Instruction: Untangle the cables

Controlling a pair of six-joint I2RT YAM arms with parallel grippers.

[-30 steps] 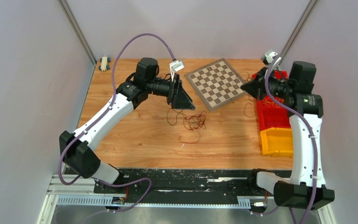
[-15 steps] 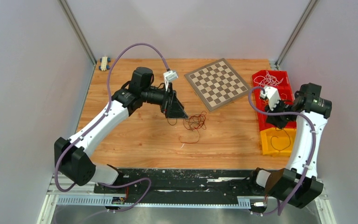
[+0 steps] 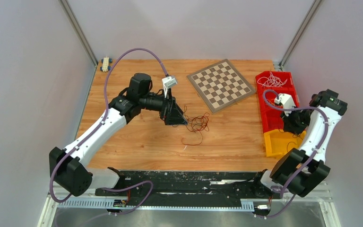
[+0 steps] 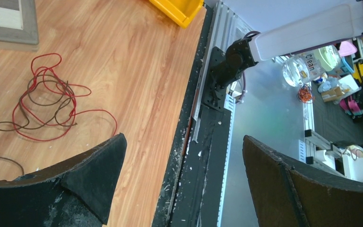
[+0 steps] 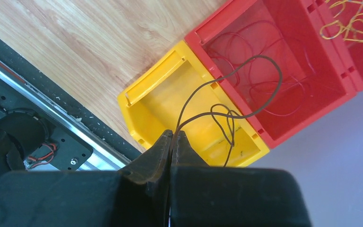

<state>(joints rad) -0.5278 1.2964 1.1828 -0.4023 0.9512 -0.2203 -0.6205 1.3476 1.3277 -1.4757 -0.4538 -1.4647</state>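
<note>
Two tools, four bins and one chessboard [image 3: 220, 85] are being shown on the counter [image 3: 137, 137]. The bins, three red and one yellow, are standing in a row at the counter's right edge. One loose tangle [image 4: 47, 101] of red and dark brown cables is lying on bare wood near the middle of the counter, in front of the chessboard. The left tool [image 4: 183, 139] is being held just beside that tangle with its two fingers spread wide apart, and nothing is being gripped or touched by them. The right tool [image 5: 172, 137] is being clamped tight on a single dark brown cable [image 5: 264, 56], whose loops are being dangled above the yellow bin [image 5: 144, 111] and the near red bin [image 5: 321, 111]. Several thin red cables [image 5: 264, 75] are lying inside that near red bin, and one bundle of pale cables [image 5: 354, 19] is lying in the far red bin [image 3: 288, 78] and one of yellow-orange cables in the middle red bin.
</note>
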